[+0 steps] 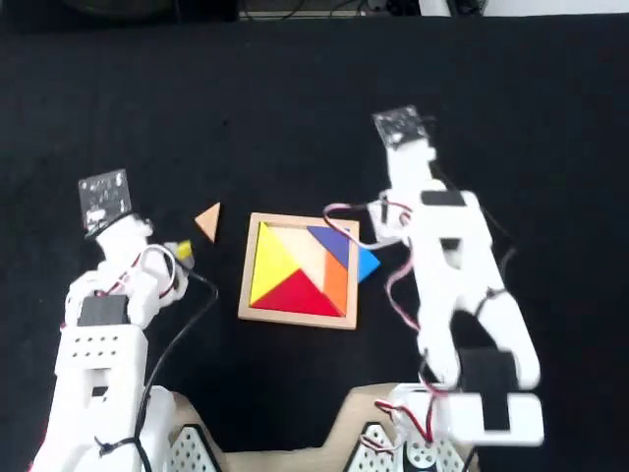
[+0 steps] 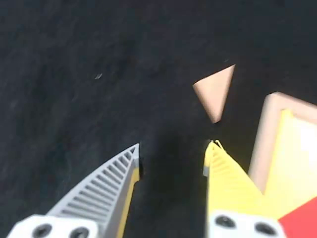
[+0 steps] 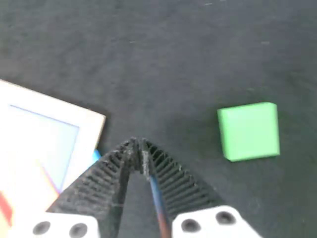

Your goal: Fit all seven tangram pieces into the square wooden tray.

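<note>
Roughly at the middle of the high view, the square wooden tray [image 1: 295, 317] lies on a black cloth tabletop [image 1: 295, 118]. Inside it sit a yellow triangle [image 1: 270, 264] on its left side, a red triangle [image 1: 300, 293] along its lower edge, an orange piece [image 1: 336, 280] at the right, and a dark blue piece [image 1: 332, 241] toward the upper right corner. A light blue piece [image 1: 369, 264] lies beside the tray's right rim. The right claw [image 3: 138, 146] is shut and holds nothing, just beside the tray corner. A green square [image 3: 249, 130] lies flat on the cloth near that claw. Left of the tray, a small tan triangle [image 1: 207, 221] rests apart from it. The left claw [image 2: 173, 148] is half open and holds nothing, hovering just short of the tan triangle. A pale strip [image 1: 531, 6] runs along the upper right edge of the frame, and a tan board [image 1: 275, 460] shows at the bottom centre.
</note>
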Tool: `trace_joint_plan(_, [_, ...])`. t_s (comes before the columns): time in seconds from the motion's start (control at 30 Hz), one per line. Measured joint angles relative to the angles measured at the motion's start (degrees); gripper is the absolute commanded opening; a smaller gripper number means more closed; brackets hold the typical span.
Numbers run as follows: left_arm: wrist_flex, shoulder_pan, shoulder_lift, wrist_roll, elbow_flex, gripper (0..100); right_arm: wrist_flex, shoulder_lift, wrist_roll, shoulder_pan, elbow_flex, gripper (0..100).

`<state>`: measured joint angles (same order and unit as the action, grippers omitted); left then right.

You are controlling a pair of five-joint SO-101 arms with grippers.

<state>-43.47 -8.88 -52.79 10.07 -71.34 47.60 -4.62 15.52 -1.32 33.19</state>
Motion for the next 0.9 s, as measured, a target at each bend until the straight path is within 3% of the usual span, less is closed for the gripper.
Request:
trace_joint_plan(0.33, [7.12,-5.71,-0.88,-0.18,-5.36,18,9.76,22.33,-4.13,-1.93,-18.64,1.1])
trace_joint_plan(0.53, [7.74,-4.92,-0.88,-0.18,-5.80,15,10.11,23.65,-4.13,-2.20,-19.25,1.1])
trace_joint_plan(0.9, [7.74,-4.66,-0.88,-0.18,-5.80,15,10.11,24.26,-4.66,-9.58,-23.47,1.1])
